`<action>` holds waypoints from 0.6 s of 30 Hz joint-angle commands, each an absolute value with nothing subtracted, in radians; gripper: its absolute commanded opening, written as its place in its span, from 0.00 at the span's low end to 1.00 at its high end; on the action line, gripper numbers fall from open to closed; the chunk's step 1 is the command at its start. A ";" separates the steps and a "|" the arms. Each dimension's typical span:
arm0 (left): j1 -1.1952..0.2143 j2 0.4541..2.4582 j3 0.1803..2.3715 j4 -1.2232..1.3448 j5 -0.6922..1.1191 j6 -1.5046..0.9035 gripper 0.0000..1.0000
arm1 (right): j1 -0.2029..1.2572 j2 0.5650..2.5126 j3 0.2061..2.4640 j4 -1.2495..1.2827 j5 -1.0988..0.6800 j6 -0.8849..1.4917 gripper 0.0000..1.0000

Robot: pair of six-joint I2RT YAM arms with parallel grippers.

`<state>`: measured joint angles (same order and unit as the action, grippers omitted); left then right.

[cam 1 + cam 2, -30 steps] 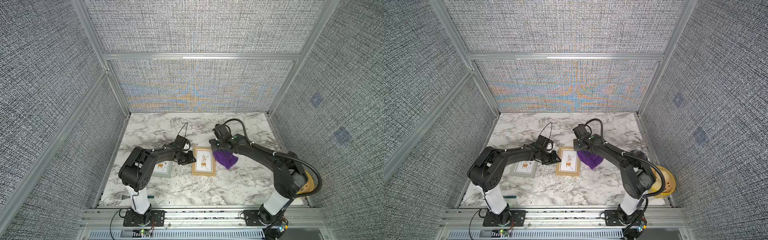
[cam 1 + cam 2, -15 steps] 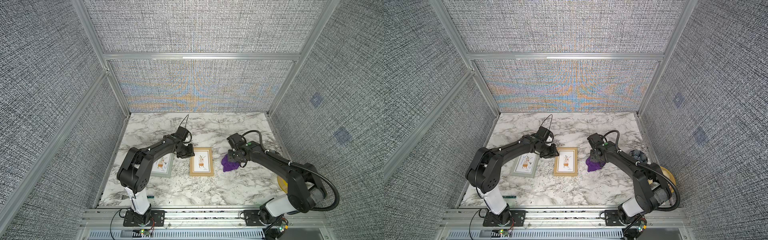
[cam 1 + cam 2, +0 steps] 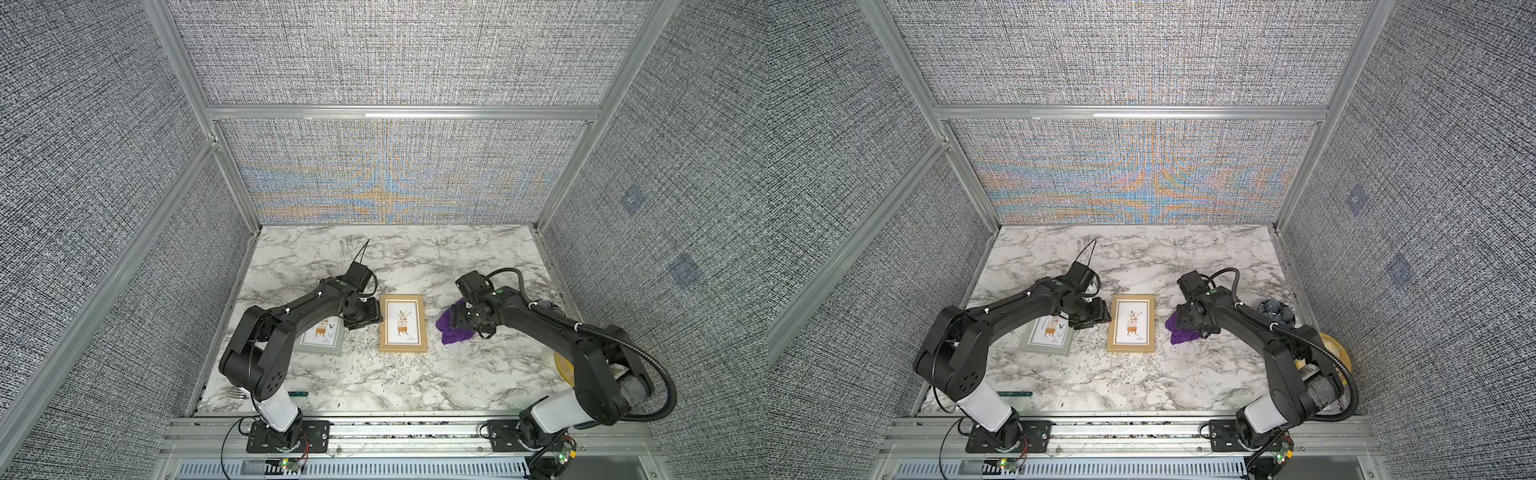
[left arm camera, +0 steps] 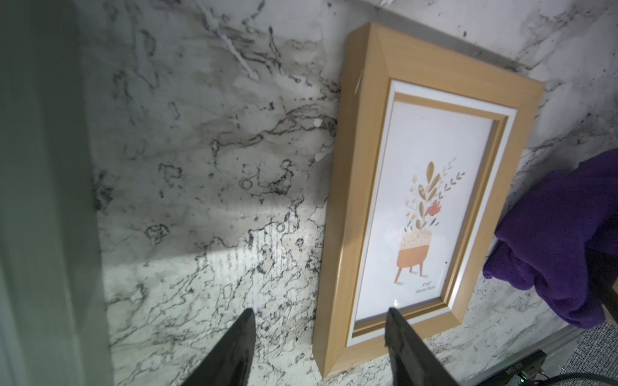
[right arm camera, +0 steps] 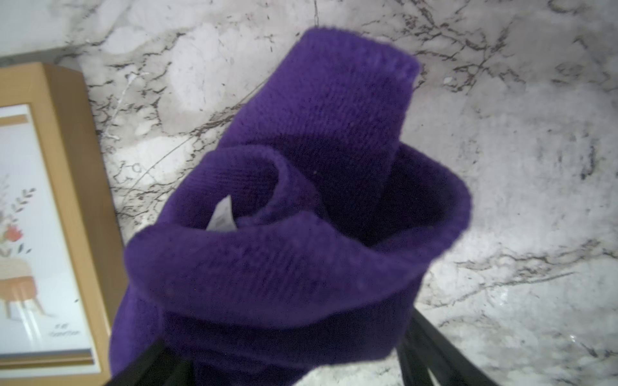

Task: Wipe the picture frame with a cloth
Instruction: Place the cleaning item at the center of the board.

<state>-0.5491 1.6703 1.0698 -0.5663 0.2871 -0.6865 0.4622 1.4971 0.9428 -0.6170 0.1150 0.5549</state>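
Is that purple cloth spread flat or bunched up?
Bunched up: the cloth curls in thick rolled folds, heaped beside the wooden frame, not laid flat.

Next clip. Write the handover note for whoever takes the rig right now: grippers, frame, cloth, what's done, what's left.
Left gripper: open, empty, low at the wooden frame, on the side away from the cloth.
Right gripper: open, jaws wide on either side of the bunched cloth.
Wooden frame: flat on the table between the arms; cloth beside it, off the glass.
Done: cannot tell whether it was wiped.
Left: probably grip the cloth and wipe.
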 commanded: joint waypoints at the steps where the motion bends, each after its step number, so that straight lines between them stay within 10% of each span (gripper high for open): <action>1: -0.573 1.639 1.082 -0.511 0.314 -0.699 0.63 | 0.444 1.463 0.945 -0.602 0.022 0.540 0.88; 18: -0.778 1.800 1.166 0.034 0.525 -0.775 0.61 | 0.263 1.284 0.895 -0.509 -0.295 0.637 0.89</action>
